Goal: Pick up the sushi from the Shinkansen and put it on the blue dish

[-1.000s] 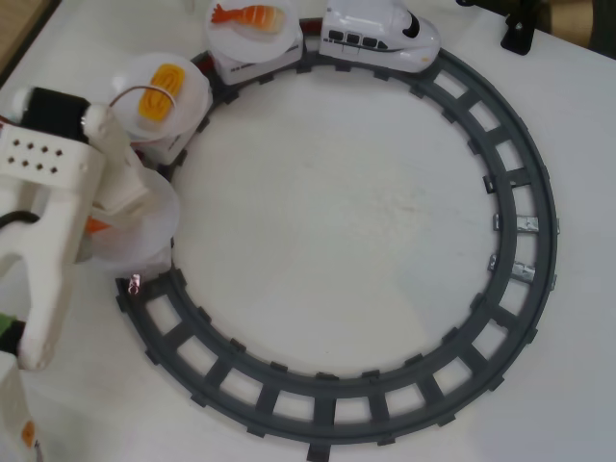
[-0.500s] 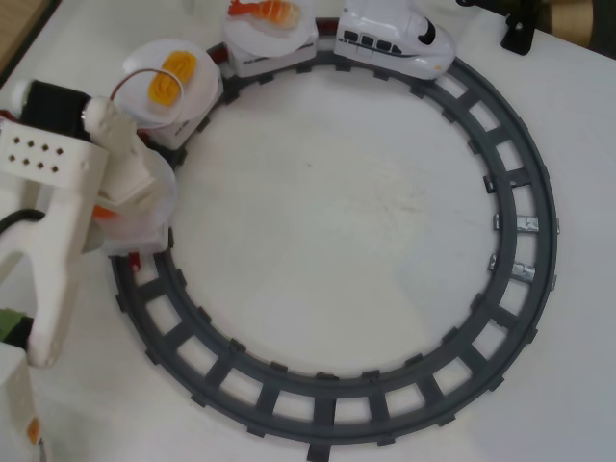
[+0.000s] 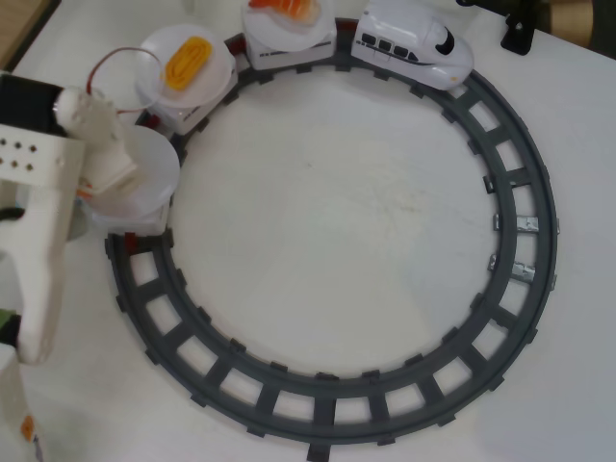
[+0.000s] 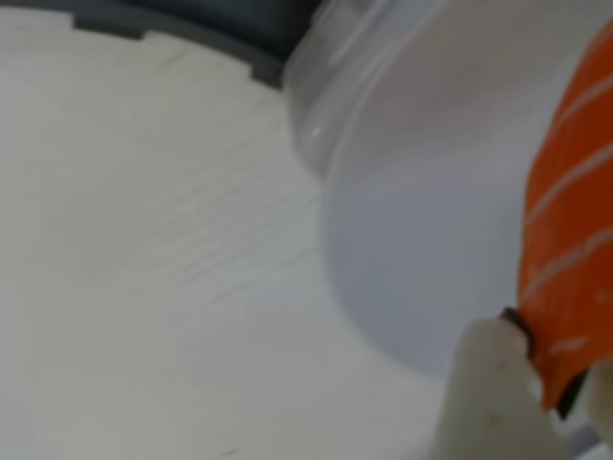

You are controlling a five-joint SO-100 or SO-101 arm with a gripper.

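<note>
Sushi [image 4: 565,240] between gripper [image 4: 546,383] fingers, arm bent low over white plate [image 3: 144,183]

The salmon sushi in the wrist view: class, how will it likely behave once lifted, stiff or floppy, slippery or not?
The salmon sushi probably stays stiff: its striped edge looks straight, with no sag. It may be slippery, since its surface looks smooth and the tool touches only one end. It is likely light, as the thin white plate carries it.

The white arm [image 3: 43,231] is stretched in from the left in the overhead view; the gripper [image 4: 546,383] is seen clamped around the sushi [image 4: 565,230].
</note>
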